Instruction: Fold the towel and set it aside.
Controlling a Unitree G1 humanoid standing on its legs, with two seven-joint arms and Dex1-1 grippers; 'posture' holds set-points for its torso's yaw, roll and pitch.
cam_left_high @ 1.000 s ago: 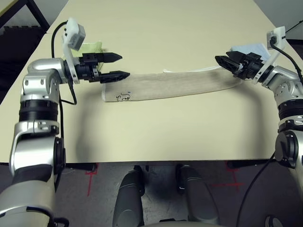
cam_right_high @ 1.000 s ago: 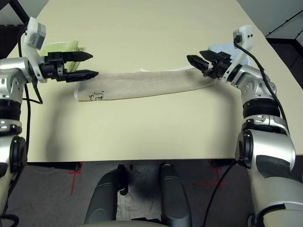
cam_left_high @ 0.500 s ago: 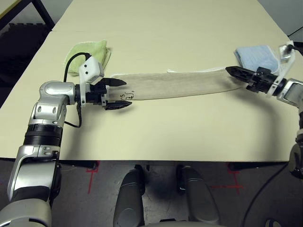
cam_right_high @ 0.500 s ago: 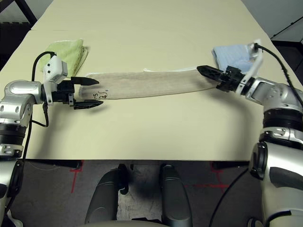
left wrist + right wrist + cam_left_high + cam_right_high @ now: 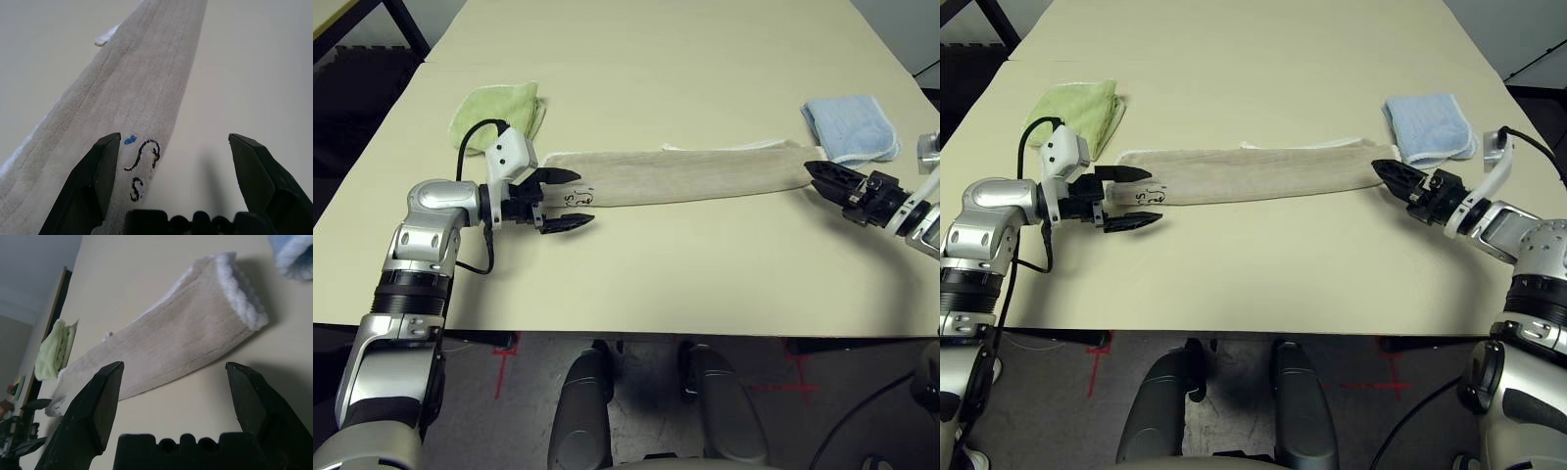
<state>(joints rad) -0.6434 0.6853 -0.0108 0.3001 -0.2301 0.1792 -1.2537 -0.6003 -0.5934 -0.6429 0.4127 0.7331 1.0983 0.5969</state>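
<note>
The towel [image 5: 685,176] lies as a long, narrow beige strip across the table, folded lengthwise, with white piping at its right end. A dark printed mark [image 5: 144,154] sits at its left end. My left gripper [image 5: 582,199] is open low at that left end, one finger over the towel's corner and the other over bare table on the near side. My right gripper [image 5: 815,174] is open, low over the table just off the towel's right end and pointing along it. In the right wrist view the towel [image 5: 195,333] slants across ahead of the spread fingers. Neither gripper holds anything.
A folded lime-green cloth [image 5: 499,110] lies behind the towel's left end. A folded light-blue cloth [image 5: 850,125] lies behind its right end, close to my right gripper. The table's front edge [image 5: 656,328] runs near me, with wide bare tabletop between it and the towel.
The camera has stayed still. Both arms have come down from above the table to the towel's ends. The left gripper has edged right over the marked corner. Both stay open.
</note>
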